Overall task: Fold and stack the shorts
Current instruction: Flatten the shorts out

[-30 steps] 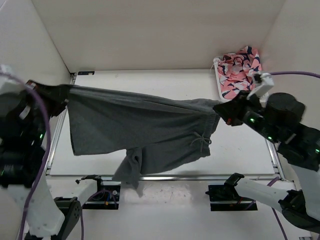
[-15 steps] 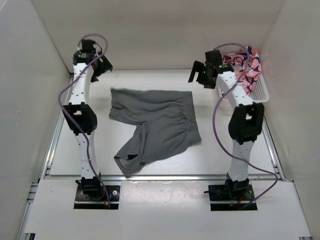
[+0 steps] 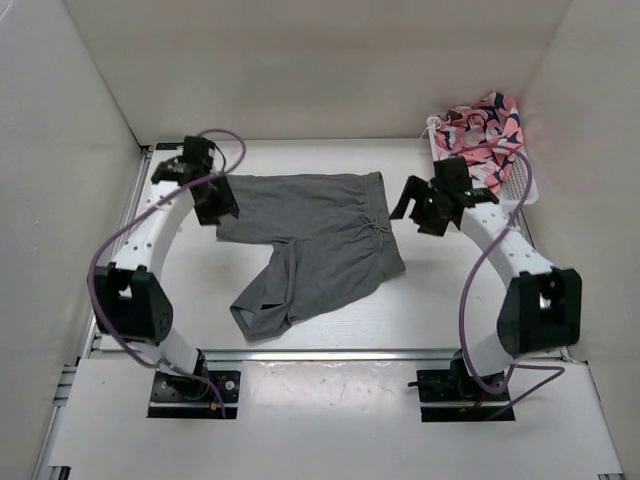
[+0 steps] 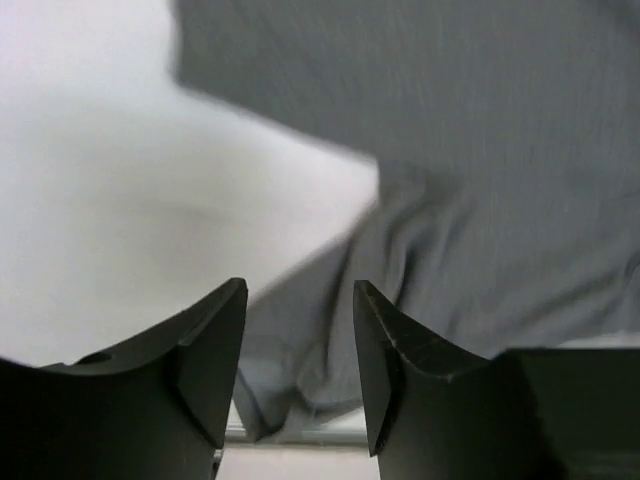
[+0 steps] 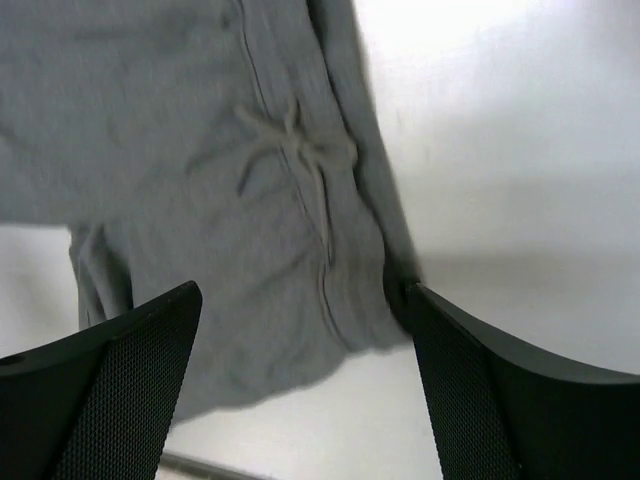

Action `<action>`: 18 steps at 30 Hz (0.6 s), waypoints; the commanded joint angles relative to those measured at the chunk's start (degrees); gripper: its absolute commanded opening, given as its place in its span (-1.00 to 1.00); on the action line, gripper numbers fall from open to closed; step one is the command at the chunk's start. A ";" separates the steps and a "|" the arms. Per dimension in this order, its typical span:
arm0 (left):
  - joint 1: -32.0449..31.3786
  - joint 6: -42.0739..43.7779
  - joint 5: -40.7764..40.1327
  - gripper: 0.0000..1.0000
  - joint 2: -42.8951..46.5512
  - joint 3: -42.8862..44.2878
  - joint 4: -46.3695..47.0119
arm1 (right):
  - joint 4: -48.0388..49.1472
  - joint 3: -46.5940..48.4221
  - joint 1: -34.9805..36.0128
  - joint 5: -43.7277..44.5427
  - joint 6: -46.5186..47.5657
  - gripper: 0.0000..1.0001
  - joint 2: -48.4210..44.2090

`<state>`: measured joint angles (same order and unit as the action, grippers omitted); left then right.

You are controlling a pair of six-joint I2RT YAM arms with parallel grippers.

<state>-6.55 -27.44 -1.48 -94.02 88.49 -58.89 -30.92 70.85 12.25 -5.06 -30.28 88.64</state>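
The grey shorts point(image 3: 310, 240) lie spread on the white table, with the waistband and drawstring bow point(image 3: 375, 228) on the right. One leg point(image 3: 262, 305) trails crumpled toward the front edge. My left gripper point(image 3: 220, 210) hovers at the shorts' back left corner. In the left wrist view it point(image 4: 300, 300) is open, with grey cloth point(image 4: 450, 150) below and nothing between the fingers. My right gripper point(image 3: 415, 215) hangs just right of the waistband. Seen from the right wrist it point(image 5: 300, 300) stands wide open above the bow point(image 5: 300, 150).
A white basket point(image 3: 520, 185) at the back right holds a pink patterned garment point(image 3: 485, 130). White walls close in the left, back and right sides. A metal rail point(image 3: 330, 352) runs along the table's front edge.
A second ago both grippers held the shorts stretched in the air. They let go and the shorts dropped onto the table. Both arms have since drawn in from the back toward the cloth.
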 commanded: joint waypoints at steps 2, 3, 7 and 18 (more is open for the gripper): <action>-5.31 0.20 6.03 0.27 3.83 -14.81 3.25 | 3.58 -14.20 -2.83 -7.05 -3.81 0.76 -7.67; -7.84 -0.76 6.83 0.33 3.84 -18.23 3.95 | 4.45 -15.99 -3.37 -8.29 -4.34 0.72 -8.65; -13.22 -2.87 8.95 0.45 3.06 -21.77 5.28 | 8.05 -22.85 -5.22 -14.60 -5.49 0.69 -10.07; -19.82 -4.81 10.62 -0.27 -1.34 -23.01 7.65 | 18.43 -26.91 -5.22 -18.67 -10.85 0.58 0.20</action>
<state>-26.41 -32.10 8.16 -94.94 65.21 -53.08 -17.61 44.05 7.14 -21.23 -39.07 85.36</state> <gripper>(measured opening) 0.505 0.801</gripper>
